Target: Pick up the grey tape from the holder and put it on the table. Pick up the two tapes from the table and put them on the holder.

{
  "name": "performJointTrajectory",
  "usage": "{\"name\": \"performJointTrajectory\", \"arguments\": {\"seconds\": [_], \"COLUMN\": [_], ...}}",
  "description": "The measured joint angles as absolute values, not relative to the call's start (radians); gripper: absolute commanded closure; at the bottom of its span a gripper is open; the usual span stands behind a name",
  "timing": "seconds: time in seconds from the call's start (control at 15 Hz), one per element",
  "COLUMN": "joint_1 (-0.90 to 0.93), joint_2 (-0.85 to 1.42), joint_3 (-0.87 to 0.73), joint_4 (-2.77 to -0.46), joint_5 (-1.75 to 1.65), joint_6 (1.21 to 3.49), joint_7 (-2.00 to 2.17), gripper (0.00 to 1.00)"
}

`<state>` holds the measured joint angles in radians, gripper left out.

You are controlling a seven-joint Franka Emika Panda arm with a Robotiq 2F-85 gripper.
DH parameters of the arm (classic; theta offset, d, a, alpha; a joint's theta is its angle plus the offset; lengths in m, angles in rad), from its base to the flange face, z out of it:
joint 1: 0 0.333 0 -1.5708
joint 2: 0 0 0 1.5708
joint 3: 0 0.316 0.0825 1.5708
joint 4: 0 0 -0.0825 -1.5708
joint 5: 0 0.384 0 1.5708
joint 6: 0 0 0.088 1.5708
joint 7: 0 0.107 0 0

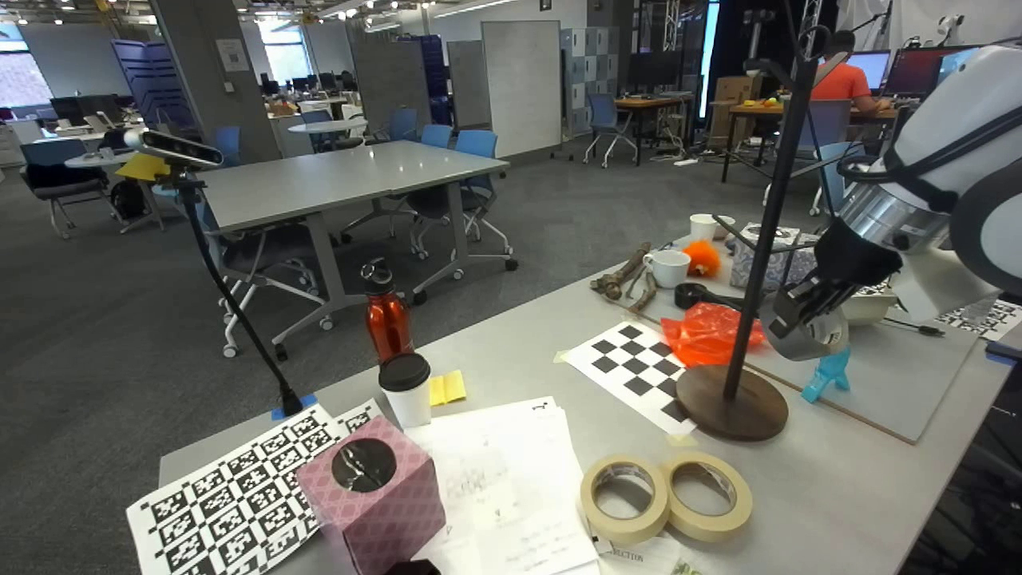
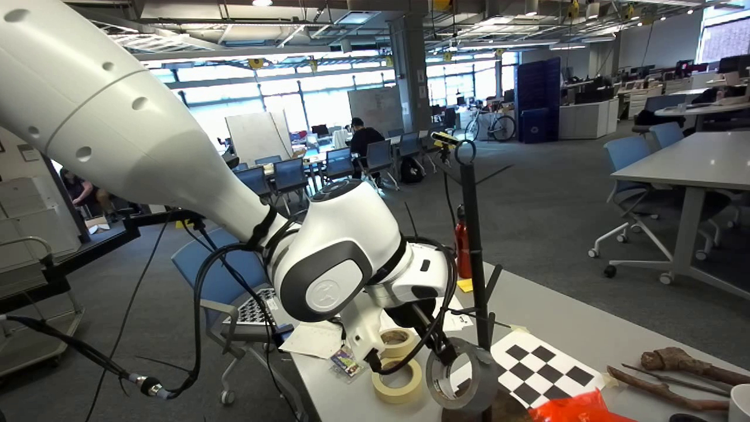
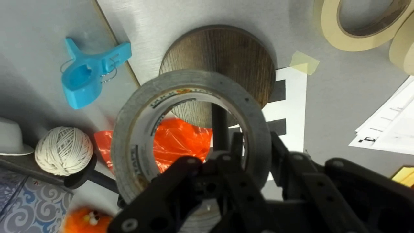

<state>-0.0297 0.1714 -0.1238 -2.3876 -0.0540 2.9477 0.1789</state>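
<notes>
My gripper (image 3: 255,133) is shut on the wall of the grey tape (image 3: 207,77), one finger inside the ring and one outside. The grey tape is held in the air close beside the pole in both exterior views (image 1: 790,343) (image 2: 481,375). The holder (image 1: 766,231) stands upright on its round brown base, which shows below the tape in the wrist view (image 3: 223,48). Whether tape and pole touch, I cannot tell. The two tapes, cream rolls (image 1: 627,530) (image 1: 711,529), lie side by side on the table (image 1: 838,479), at the upper right in the wrist view (image 3: 352,42).
A blue clamp (image 1: 830,375) and an orange-red bag (image 1: 711,327) lie near the holder's base. A checkerboard sheet (image 1: 631,367) lies beside it. Papers (image 1: 503,487), a pink box (image 1: 375,495) and a lidded cup (image 1: 407,391) stand beyond the cream rolls. Thin arms stick out from the pole.
</notes>
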Motion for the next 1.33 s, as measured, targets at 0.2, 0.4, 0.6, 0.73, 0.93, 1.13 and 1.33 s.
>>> {"name": "performJointTrajectory", "arguments": {"seconds": [0.2,0.4,0.6,0.73,0.93,1.13,1.33], "joint_1": [-0.030,-0.029,-0.029,-0.029,-0.029,-0.029,-0.029], "joint_2": [0.161,0.151,0.141,0.136,0.127,0.111,0.086], "joint_3": [-0.125,-0.135,-0.145,-0.148,-0.149,-0.150,-0.150], "joint_4": [-2.391,-2.392,-2.394,-2.394,-2.395,-2.405,-2.419], "joint_5": [-0.079,-0.128,-0.175,-0.201,-0.230,-0.255,-0.268], "joint_6": [2.945,2.945,2.945,2.945,2.945,2.943,2.919], "joint_7": [0.207,0.254,0.297,0.320,0.348,0.376,0.398], "gripper": [0.94,0.94,0.94,0.94,0.94,0.94,0.94]}}
